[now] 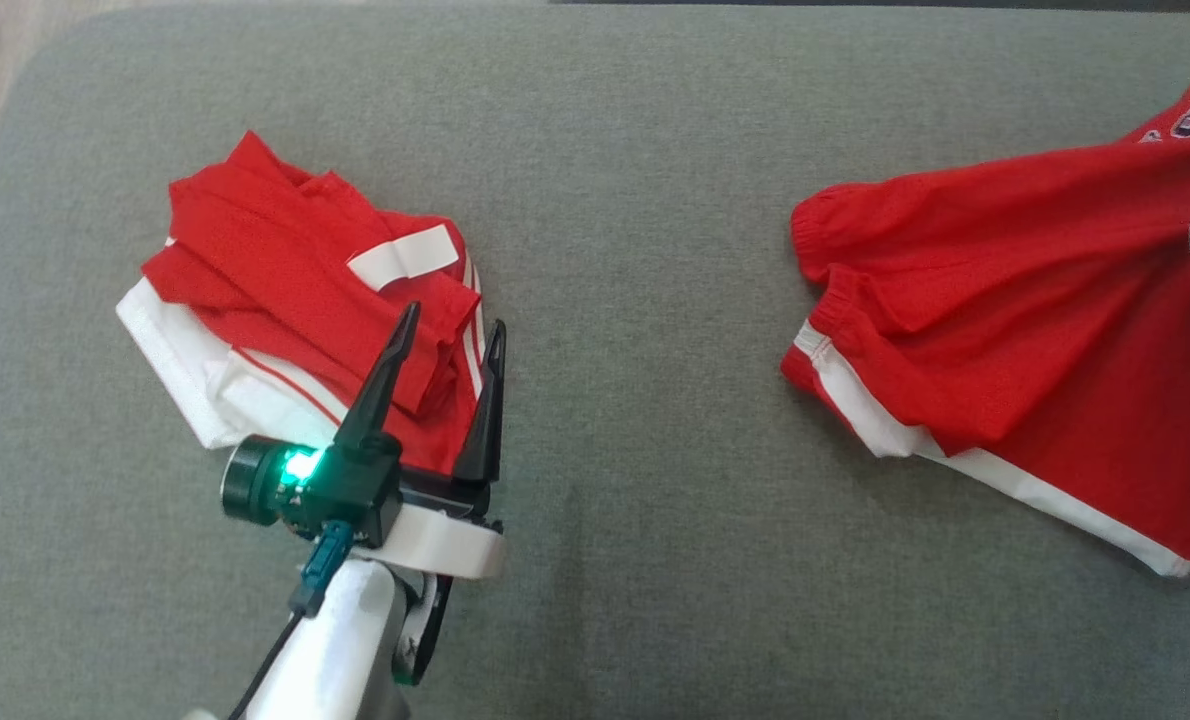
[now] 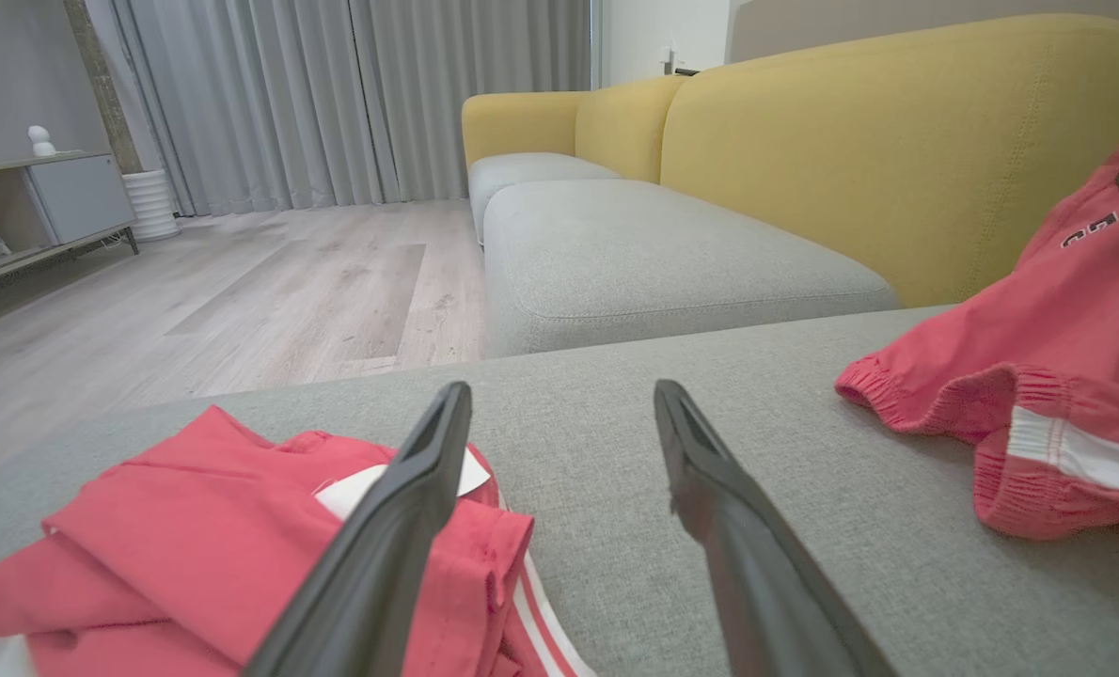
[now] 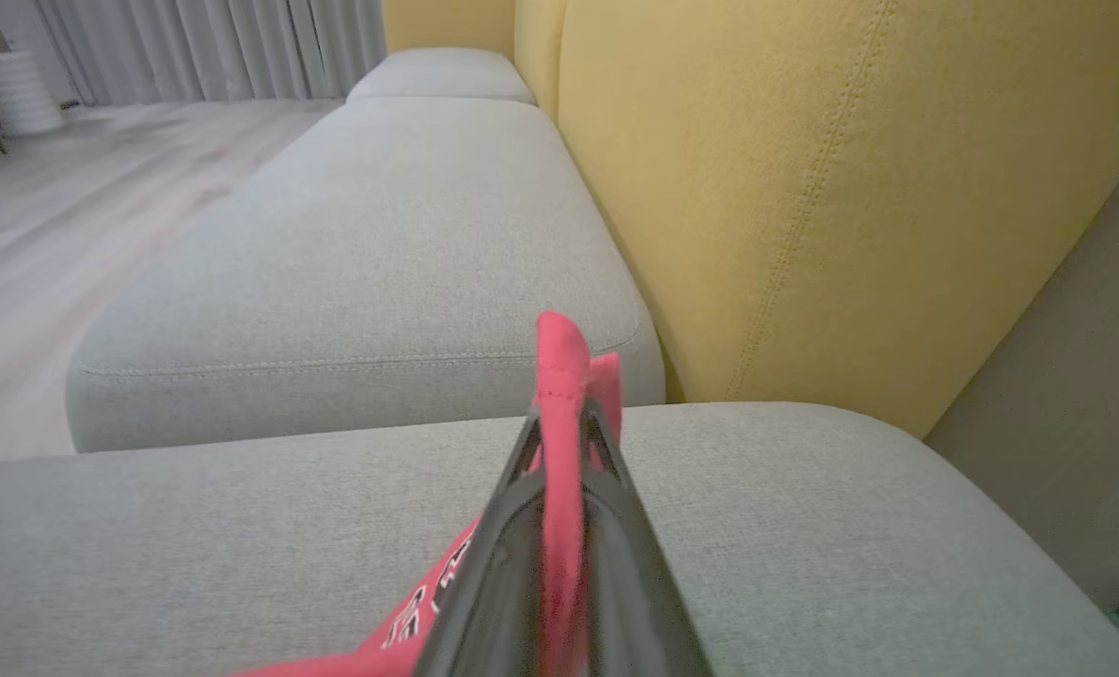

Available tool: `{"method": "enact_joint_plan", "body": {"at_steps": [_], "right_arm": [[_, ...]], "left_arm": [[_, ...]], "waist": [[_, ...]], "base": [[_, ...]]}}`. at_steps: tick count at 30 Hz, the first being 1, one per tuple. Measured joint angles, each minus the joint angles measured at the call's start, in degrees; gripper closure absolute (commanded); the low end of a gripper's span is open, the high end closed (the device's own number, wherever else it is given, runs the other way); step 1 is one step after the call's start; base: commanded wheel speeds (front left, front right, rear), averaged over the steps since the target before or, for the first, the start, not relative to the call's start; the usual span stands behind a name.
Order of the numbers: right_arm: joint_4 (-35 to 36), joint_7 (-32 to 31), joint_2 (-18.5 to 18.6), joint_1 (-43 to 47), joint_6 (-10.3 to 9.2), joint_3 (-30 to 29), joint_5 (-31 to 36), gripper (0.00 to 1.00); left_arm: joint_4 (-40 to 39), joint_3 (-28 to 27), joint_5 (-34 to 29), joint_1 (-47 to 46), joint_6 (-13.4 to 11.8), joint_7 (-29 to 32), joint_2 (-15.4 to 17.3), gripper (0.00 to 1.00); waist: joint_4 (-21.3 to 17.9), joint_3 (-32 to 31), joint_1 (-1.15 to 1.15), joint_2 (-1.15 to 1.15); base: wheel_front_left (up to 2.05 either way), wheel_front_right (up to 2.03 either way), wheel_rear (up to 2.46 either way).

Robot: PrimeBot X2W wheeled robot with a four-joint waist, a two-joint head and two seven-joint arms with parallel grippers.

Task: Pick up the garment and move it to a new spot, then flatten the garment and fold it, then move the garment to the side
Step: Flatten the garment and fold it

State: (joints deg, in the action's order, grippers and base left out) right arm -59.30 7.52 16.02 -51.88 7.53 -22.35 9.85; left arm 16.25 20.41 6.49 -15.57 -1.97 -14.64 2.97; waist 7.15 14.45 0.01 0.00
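Your left gripper [image 1: 454, 318]: jaws spread wide, empty, over a folded pile [image 1: 285, 260] at 9 o'clock. Your right gripper [image 3: 564, 428]: pinched tight on red shorts [image 1: 1015, 330] at 3 o'clock. Pickup looks begun; moving, flattening, folding remain.

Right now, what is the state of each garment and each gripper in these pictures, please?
folded pile: red and white clothes, stacked, lying on the grey cushion.
red shorts: unfolded, wrinkled, one edge pinched and raised.
left gripper: open, holding nothing, at the pile's edge.
right gripper: shut on the red shorts.
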Motion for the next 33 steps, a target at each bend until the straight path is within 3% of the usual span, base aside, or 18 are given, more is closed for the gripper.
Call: {"method": "enact_joint_plan", "body": {"at_steps": [6, 11, 16, 19, 25, 33], "right_arm": [[0.9, 1.5, -0.2, -0.4, 0.00, -6.5, 8.6, 0.00], [4.7, 6.1, -6.1, 1.4, 0.00, -7.3, 10.2, 0.00], [15.7, 6.7, -11.6, 10.2, 0.00, -3.6, 4.6, 0.00], [23.6, 6.8, -12.1, 17.9, 0.00, 0.1, -0.7, 0.00], [32.3, 6.9, -12.9, 32.1, 0.00, 7.6, -9.9, 0.00], [38.1, 6.9, -13.4, 47.9, 0.00, 14.1, -16.2, 0.00]], "left_arm": [[0.2, -0.1, 0.0, -0.4, -0.1, 0.0, 0.0, 0.00], [0.2, -0.4, 0.0, -0.4, -0.3, 0.0, -0.1, 0.00], [-0.2, -1.4, 0.0, 0.3, -0.5, -0.1, 0.0, 0.00], [-0.4, -1.8, 0.0, 1.3, -0.5, -0.1, 0.0, 0.00], [-0.7, -2.2, 0.0, 2.3, -0.4, -0.1, 0.2, 0.00], [-1.2, -3.2, 0.0, 3.1, 0.0, -0.1, 0.3, 0.00]], "waist": [[0.2, -0.3, -0.01, 0.00], [-1.3, -2.0, -0.01, 0.00], [-3.9, -3.9, -0.01, 0.00], [-5.7, -4.9, -0.01, 0.00], [-8.8, -6.2, -0.01, 0.00], [-12.2, -7.1, -0.02, 0.00]], "base": [[0.00, 0.00, 0.00], [0.00, 0.00, 0.00], [0.00, 0.00, 0.00], [0.00, 0.00, 0.00], [0.00, 0.00, 0.00], [0.00, 0.00, 0.00]]}}
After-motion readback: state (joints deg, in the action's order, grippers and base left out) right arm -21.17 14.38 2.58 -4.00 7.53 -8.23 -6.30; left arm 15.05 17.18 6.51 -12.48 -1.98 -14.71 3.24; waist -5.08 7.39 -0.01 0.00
